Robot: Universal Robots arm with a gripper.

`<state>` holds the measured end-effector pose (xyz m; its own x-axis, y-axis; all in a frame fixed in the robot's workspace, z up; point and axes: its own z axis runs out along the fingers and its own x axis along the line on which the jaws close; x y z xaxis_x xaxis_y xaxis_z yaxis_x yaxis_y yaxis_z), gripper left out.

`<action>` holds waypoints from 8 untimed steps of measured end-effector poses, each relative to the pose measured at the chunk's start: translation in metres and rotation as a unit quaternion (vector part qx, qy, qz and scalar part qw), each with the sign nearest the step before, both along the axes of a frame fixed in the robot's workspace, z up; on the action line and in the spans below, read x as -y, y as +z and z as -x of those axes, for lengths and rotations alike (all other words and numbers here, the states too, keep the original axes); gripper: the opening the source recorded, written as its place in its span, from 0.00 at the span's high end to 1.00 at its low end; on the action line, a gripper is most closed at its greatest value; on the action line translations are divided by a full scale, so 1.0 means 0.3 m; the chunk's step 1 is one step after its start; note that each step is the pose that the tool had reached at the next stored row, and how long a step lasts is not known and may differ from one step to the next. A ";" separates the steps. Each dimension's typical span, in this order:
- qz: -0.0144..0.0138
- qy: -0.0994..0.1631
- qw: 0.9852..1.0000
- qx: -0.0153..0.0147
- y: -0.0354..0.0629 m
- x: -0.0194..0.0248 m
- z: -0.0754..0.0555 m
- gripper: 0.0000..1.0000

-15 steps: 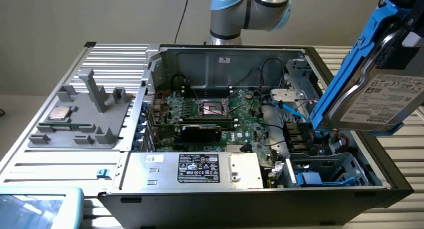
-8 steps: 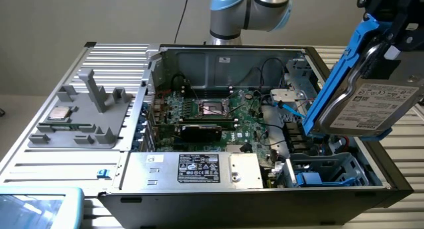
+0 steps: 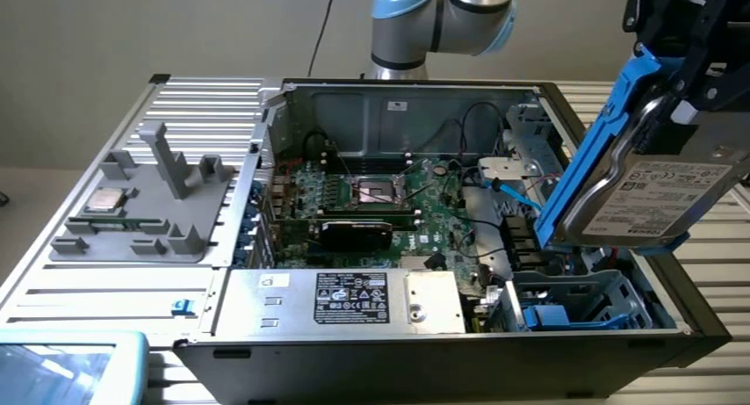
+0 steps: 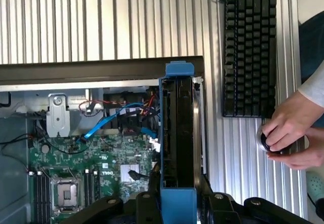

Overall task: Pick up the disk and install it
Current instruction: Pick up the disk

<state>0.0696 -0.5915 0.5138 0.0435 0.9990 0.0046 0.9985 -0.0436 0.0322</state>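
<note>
The disk (image 3: 656, 194), silver-grey with a white printed label and bright blue rails, hangs tilted in the air over the side of the open computer case (image 3: 293, 352) on the exterior view's right. My gripper (image 3: 683, 106) comes down from above and is shut on the disk's upper part. In the wrist view the disk (image 4: 177, 127) appears edge-on, a dark slab framed in blue, with my gripper (image 4: 178, 203) clamped on its near end. Beneath it lie the case's edge and cables.
Inside the case are the motherboard (image 3: 387, 203), a grey power supply box (image 3: 340, 300) and a drive cage (image 3: 586, 304) with blue parts. A grey fixture (image 3: 140, 212) with a small silver chip sits beside it. A keyboard (image 4: 250, 46) and a person's hands (image 4: 288, 133) lie beyond the case.
</note>
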 end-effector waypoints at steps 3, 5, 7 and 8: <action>0.000 0.017 1.000 0.000 -0.016 -0.004 0.000 0.63; 0.001 0.031 1.000 0.001 -0.027 -0.006 0.000 0.63; 0.001 0.042 0.999 0.001 -0.037 -0.007 0.000 0.63; 0.001 0.045 0.999 0.001 -0.041 -0.007 0.000 0.63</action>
